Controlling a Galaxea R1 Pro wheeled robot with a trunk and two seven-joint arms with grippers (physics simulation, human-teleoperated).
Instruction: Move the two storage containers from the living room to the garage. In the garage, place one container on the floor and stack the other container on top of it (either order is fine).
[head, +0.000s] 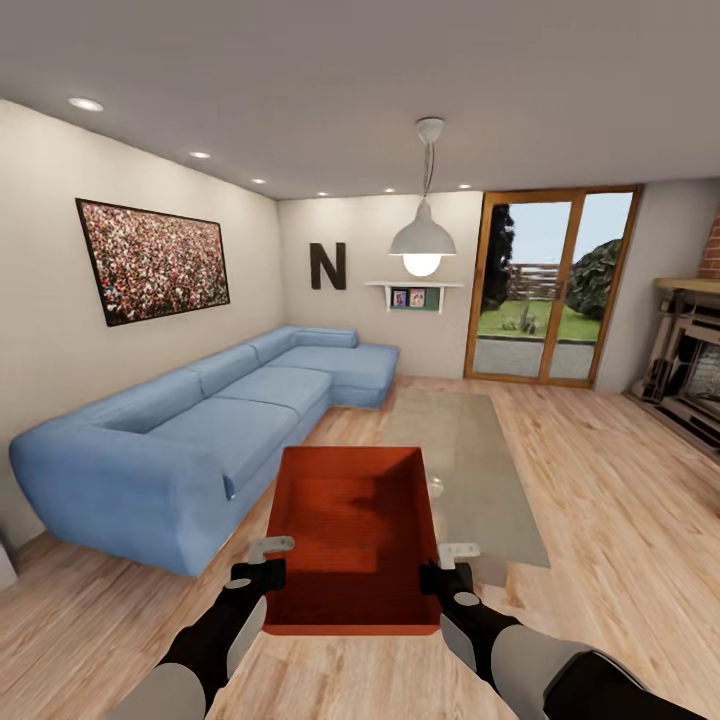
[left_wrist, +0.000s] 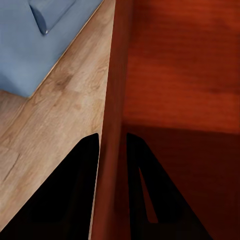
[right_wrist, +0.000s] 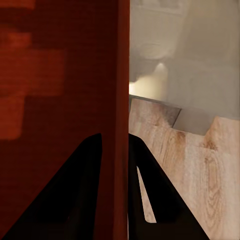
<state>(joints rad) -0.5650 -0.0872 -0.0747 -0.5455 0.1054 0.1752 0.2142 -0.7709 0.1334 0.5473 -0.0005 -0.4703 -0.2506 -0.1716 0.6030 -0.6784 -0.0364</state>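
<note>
An orange-red storage container (head: 352, 540) hangs in the air between the two grippers, above the light wood-plank floor (head: 620, 480) of the living room. The left gripper (head: 268, 562) is clamped on the container's left side wall near the end closest to the robot, and the right gripper (head: 448, 566) is clamped on the right side wall at the matching spot. In the left wrist view the left gripper (left_wrist: 112, 150) has one dark finger (left_wrist: 75, 195) on the outer face of the thin wall and the other inside the container (left_wrist: 185, 65), with the wall pinched between them. The right wrist view gives the same picture: the right gripper (right_wrist: 115, 147) straddles the container's wall (right_wrist: 60, 75), one finger on each face. Beyond the container's far end, ahead of both grippers, stands a glass coffee table. A blue sectional sofa (head: 200, 420) stands out past the left gripper, against the wall under a framed picture (head: 152, 260). Out past the right gripper is a fireplace (head: 695, 370), and far ahead a glazed wooden door (head: 555, 285), a pendant lamp (head: 422, 240) and a large letter N (head: 327, 265) on the wall.
</note>
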